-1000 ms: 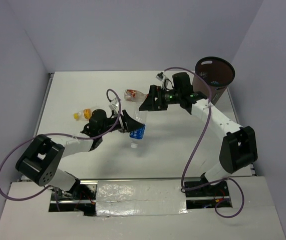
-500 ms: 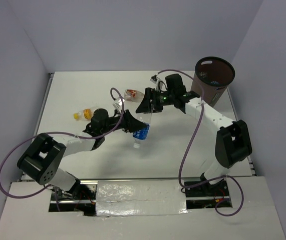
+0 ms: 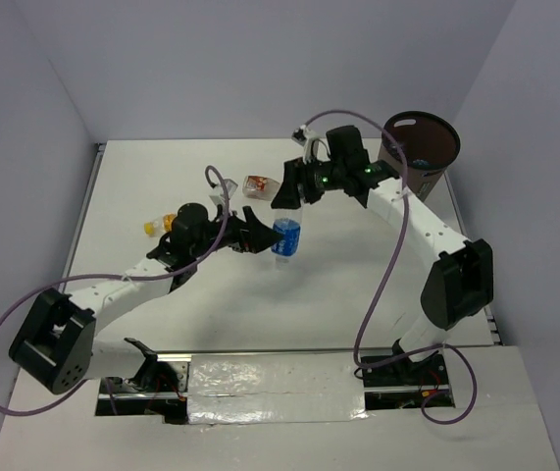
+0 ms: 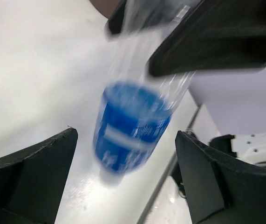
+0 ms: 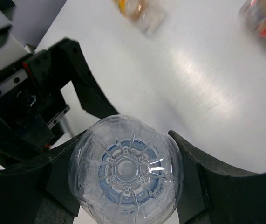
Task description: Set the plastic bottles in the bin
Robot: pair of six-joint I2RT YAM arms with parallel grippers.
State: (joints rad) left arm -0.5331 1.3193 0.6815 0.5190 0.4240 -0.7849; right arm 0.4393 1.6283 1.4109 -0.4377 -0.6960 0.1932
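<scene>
Between the clenched jaws of the right gripper [image 3: 287,193] hangs a clear plastic bottle with blue label [image 3: 286,238], cap down. Left gripper [image 4: 123,175] jaws are spread beside it, not touching. Dark brown cylindrical bin [image 3: 432,175] shows something blue inside, count unclear. Red-label clear bottle [image 3: 258,184] and orange-capped short bottle [image 3: 158,226] lie outside both jaws, unbinned.

The blue-label bottle [image 4: 132,133] is smeared by motion in the left wrist view, its upper end cut by the top edge and partly covered by a finger [image 4: 212,39] of the right claw [image 5: 126,172] (whose own camera sees only the base, label hidden). There the orange-capped bottle [image 5: 139,11] is blurred and cropped, the red-label bottle [image 5: 263,16] cropped at the corner. What lies in the bin [image 3: 441,132] is too small to tell.
</scene>
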